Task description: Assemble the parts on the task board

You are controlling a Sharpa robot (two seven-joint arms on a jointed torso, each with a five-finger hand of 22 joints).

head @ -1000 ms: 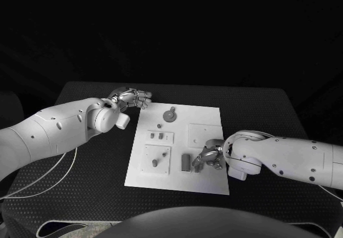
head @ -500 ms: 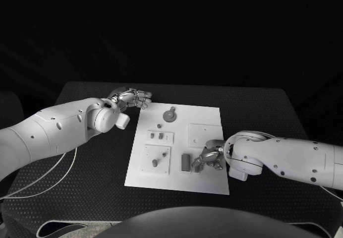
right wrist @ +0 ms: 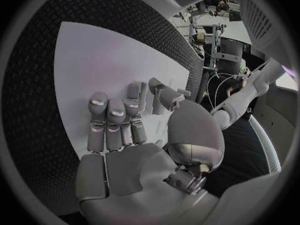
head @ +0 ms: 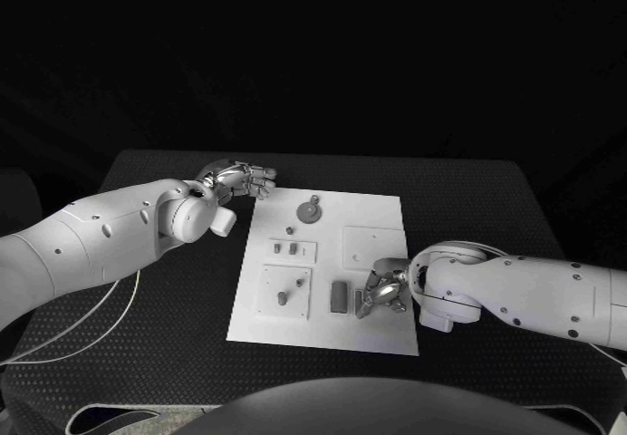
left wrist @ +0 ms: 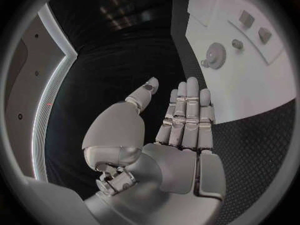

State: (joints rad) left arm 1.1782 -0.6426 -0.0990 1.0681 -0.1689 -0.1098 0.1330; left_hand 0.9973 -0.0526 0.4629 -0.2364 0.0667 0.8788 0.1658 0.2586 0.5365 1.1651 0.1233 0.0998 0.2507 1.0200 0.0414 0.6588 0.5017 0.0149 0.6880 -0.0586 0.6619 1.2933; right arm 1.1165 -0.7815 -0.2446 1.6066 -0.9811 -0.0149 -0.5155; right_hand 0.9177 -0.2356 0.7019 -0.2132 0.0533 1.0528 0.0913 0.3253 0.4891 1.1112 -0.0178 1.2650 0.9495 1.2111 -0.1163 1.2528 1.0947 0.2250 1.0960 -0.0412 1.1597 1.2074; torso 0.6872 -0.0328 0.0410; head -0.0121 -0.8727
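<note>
- Black tabletop [head: 157, 299], dark room behind.
- White task board [head: 372, 217] at centre; grey parts [head: 310, 212] on it.
- Left hand [head: 240, 178] off the board's far-left corner; left wrist view: fingers [left wrist: 187, 105] straight, holding nothing.
- Right hand [head: 381, 292] over the board's near right; grip on a part: cannot tell.

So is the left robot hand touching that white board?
Apart. In the left wrist view the left robot hand is open, fingers straight, with black table between its fingertips and the white board.
</note>
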